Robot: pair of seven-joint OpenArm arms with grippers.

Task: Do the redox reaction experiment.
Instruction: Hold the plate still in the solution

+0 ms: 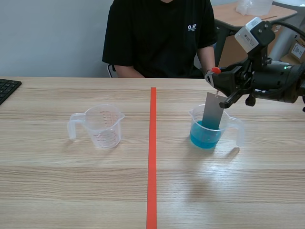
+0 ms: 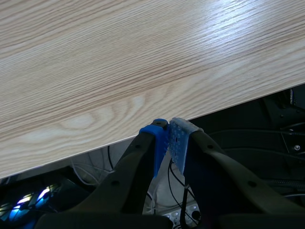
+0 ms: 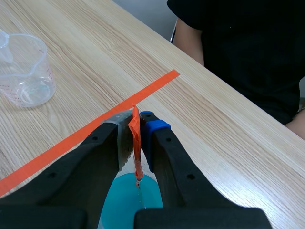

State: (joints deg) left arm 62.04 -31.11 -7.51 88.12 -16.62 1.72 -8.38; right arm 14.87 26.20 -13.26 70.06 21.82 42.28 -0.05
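Note:
My right gripper (image 1: 213, 78) hovers over a clear beaker of blue liquid (image 1: 206, 130) right of the tape line. It is shut on an orange-red tab (image 3: 136, 138), from which a grey metal strip (image 1: 214, 110) hangs on a thin thread. The strip's lower end dips into the blue liquid (image 3: 125, 202). In the right wrist view the gripper (image 3: 137, 121) is directly above the liquid, and the strip is hidden under the fingers. An empty clear measuring cup (image 1: 101, 125) stands left of the line. My left gripper (image 2: 167, 131) is shut on nothing, past the table's near edge.
A person in a black shirt (image 1: 159, 33) sits across the table, one forearm (image 3: 190, 40) near the far edge. A black keyboard (image 1: 7, 88) lies at the far left. The orange tape line (image 1: 152, 157) runs down the table's middle.

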